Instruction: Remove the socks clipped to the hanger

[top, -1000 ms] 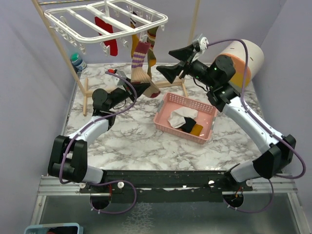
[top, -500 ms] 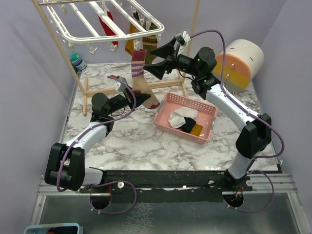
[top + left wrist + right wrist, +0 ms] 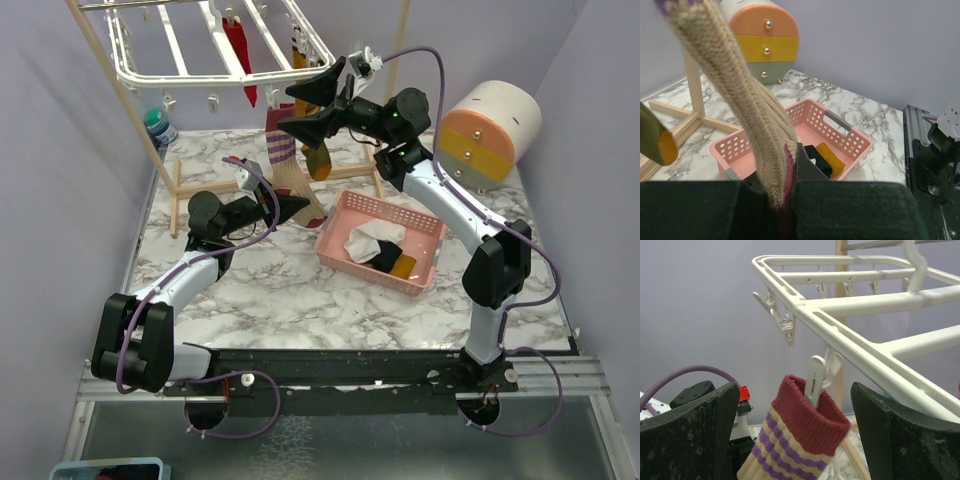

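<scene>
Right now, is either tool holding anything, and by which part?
The left tool is shut on the striped sock near its toe end; the right tool is open, holding nothing.

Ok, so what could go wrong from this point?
The left gripper is shut on the striped sock while its clip grips the cuff: pulling could drag the hanger down. The right gripper, jaws wide apart either side of the cuff, could close on the hanger bar instead of the clip.

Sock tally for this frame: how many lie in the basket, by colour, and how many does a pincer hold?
White-grey sock in the basket: 1
Black-and-mustard sock in the basket: 1
Striped sock held by the left pincer: 1
Total: 3
</scene>
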`<state>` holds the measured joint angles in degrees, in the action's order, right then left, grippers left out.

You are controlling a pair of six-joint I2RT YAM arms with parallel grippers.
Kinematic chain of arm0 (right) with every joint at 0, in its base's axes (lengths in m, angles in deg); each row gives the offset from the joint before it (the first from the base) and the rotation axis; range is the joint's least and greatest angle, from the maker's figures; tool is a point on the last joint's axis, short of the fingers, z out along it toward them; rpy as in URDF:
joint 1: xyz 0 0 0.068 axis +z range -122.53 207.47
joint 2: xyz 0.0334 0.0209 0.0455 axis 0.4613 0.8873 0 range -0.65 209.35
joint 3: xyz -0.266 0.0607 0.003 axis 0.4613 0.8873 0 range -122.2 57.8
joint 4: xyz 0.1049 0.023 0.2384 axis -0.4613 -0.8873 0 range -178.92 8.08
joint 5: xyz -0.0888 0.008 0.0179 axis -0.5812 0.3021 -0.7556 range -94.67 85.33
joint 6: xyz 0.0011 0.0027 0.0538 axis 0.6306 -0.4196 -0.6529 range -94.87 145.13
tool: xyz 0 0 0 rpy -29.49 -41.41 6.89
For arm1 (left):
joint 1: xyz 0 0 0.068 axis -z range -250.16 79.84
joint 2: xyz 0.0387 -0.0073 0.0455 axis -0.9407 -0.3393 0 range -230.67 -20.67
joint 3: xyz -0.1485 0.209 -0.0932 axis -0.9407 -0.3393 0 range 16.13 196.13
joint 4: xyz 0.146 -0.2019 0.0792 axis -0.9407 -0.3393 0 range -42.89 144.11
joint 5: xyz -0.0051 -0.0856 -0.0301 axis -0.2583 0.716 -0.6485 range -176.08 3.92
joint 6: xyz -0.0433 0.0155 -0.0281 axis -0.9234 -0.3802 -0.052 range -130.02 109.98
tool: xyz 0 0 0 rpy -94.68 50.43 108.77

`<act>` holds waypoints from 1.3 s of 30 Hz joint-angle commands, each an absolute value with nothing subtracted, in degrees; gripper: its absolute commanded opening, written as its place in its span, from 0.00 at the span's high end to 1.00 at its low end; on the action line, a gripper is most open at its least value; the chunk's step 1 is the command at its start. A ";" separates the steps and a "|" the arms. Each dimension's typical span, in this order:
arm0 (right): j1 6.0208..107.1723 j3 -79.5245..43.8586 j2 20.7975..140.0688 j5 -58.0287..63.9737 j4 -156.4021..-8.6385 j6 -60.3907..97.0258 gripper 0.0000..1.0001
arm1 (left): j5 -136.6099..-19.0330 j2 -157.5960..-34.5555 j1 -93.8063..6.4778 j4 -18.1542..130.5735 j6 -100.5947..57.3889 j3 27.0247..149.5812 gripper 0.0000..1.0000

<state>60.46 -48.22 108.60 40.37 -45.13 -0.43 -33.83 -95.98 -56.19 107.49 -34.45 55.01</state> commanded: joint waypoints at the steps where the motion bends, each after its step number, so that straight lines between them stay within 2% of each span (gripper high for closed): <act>1: 62.91 -48.99 109.86 41.39 -44.12 -1.34 0.01 | -31.79 -95.45 -56.28 106.45 -34.72 54.81 1.00; 16: 65.52 -47.80 111.30 36.07 -43.80 -1.20 0.01 | -30.87 -95.45 -56.27 105.67 -34.98 55.07 1.00; 23: 66.10 -39.69 108.51 28.21 -42.79 1.05 0.01 | -30.30 -95.52 -56.23 105.04 -34.72 55.32 1.00; 39: 66.12 -46.91 114.05 32.18 -37.12 -3.02 0.01 | -29.35 -96.29 -56.23 104.73 -35.07 55.74 1.00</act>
<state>65.77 -44.30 113.04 30.97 -39.90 -2.40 -31.60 -96.00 -56.19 104.91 -34.65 55.01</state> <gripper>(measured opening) 0.989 0.030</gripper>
